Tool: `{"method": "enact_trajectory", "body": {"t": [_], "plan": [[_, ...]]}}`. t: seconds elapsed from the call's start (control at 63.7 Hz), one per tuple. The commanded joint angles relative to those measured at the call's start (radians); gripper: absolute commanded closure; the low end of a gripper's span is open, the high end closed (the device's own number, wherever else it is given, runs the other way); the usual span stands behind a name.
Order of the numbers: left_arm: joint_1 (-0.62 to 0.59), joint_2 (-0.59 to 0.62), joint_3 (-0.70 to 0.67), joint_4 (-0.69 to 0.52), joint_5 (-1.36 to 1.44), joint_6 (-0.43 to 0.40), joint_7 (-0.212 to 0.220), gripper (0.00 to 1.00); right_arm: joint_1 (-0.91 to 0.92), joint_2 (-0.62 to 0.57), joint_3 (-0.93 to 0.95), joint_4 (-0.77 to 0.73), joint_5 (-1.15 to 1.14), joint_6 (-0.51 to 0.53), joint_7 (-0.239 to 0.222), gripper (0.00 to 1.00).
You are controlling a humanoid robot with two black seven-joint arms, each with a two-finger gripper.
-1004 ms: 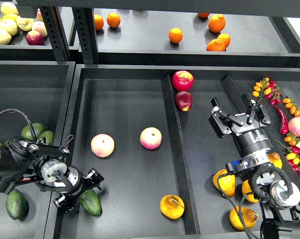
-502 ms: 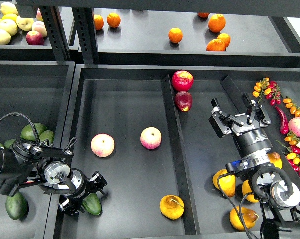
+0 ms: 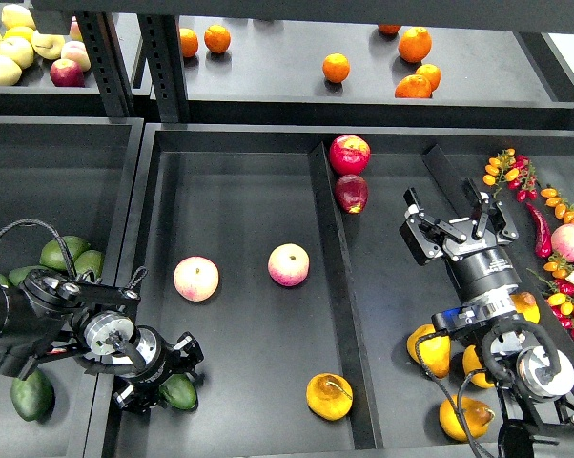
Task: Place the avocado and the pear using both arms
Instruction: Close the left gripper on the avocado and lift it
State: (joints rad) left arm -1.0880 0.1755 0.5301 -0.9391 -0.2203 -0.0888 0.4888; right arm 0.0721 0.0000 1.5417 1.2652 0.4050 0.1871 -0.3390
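Observation:
The dark green avocado lies at the front left corner of the middle tray, partly hidden under my left gripper. That gripper is open, with one finger on each side of the avocado's near end. The pear, golden with brown blotches and a curved stem, lies at the front of the same tray beside the divider. My right gripper is open and empty, held above the right compartment, far from the pear.
Two peaches lie mid-tray. Two red apples sit at the back by the divider. More avocados fill the left bin. Yellow fruits lie by my right arm. Oranges sit on the shelf.
My left gripper has moved down and a little right over the avocado, covering more of it. The right arm and the fruits have not moved.

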Motion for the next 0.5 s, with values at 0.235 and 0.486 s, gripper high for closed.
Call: {"method": "enact_trajectory", "body": {"t": [0.235, 0.486], "plan": [[-0.015, 0.01, -0.059, -0.018, -0.001, -0.045, 0.0, 0.68, 0.0, 0.0, -0.002, -0.001, 0.002, 0.0, 0.0, 0.0], [-0.07, 0.024, -0.102, -0.102, -0.002, -0.046, 0.0, 0.68, 0.0, 0.0, -0.015, 0.003, 0.005, 0.0, 0.0, 0.0]]}}
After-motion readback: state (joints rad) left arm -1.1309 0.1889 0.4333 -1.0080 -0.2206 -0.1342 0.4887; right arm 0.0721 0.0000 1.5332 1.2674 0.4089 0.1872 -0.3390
